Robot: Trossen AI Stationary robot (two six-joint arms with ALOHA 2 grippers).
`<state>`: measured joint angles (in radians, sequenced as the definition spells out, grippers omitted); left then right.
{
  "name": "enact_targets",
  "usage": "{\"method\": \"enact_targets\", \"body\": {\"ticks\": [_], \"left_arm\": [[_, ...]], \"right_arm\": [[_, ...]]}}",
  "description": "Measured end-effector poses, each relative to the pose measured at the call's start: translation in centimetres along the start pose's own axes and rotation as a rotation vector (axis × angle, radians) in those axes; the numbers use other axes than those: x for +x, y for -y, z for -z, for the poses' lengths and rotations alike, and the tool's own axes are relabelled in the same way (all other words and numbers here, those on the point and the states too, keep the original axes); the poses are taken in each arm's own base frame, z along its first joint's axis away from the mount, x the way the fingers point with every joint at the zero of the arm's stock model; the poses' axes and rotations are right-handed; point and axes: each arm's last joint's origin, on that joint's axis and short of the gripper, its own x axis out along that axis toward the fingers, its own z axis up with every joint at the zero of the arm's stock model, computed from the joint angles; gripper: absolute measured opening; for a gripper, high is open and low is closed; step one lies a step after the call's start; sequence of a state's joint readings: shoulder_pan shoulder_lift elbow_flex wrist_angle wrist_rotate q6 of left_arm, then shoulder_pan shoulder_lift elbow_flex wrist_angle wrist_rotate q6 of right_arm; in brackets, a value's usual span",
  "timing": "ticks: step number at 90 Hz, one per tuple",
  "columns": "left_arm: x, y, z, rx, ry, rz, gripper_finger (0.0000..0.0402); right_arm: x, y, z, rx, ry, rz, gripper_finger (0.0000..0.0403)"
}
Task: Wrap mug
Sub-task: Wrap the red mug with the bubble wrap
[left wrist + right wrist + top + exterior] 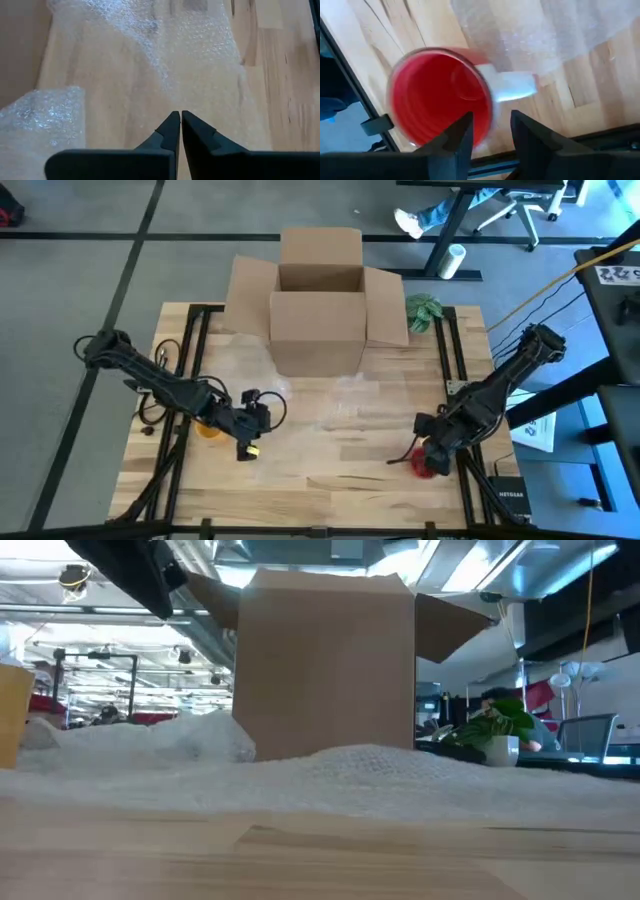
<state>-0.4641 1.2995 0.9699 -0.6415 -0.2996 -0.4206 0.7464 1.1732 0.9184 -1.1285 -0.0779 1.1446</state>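
Overhead, we see the left gripper (250, 442) low over the wooden table (330, 480) near its left side, with a yellow cup (207, 427) just beside the arm. Our right gripper (428, 460) sits near the table's right edge over the red mug (424, 465). An open cardboard box (318, 300) stands at the far side, a small green plant (423, 310) to its right, and clear bubble wrap (340, 405) lies spread across the middle. A printed sheet sits off the table to the right — we cannot read its writing.

At table height, the bubble wrap (330, 775) rises in soft folds before the box (325, 665); the plant (497, 730) shows to the right.

From the left wrist, our fingers (167, 135) are pressed together, grasping nothing, over bare wood and wrap (150, 30).

From the right wrist, the fingers (460, 135) are spread apart — the mug (437, 97), seen from above with a pale handle, is close to them, one finger straddling its rim, beside the wrap's edge (555, 30).
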Motion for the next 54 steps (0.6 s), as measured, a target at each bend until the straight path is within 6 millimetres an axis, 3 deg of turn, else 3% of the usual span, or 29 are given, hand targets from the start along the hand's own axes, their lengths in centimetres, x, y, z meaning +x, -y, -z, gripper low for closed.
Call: {"method": "enact_targets", "body": {"ticks": [25,54], "left_arm": [[0.0,0.0,0.0,-0.001,0.0,0.0,0.0],[0.0,0.0,0.0,0.0,0.0,0.0,0.0]], "right_arm": [[0.0,0.1,-0.1,-0.024,0.039,0.021,0.0115],[1.7,0.5,-0.1,-0.024,0.035,0.024,0.0115]]}}
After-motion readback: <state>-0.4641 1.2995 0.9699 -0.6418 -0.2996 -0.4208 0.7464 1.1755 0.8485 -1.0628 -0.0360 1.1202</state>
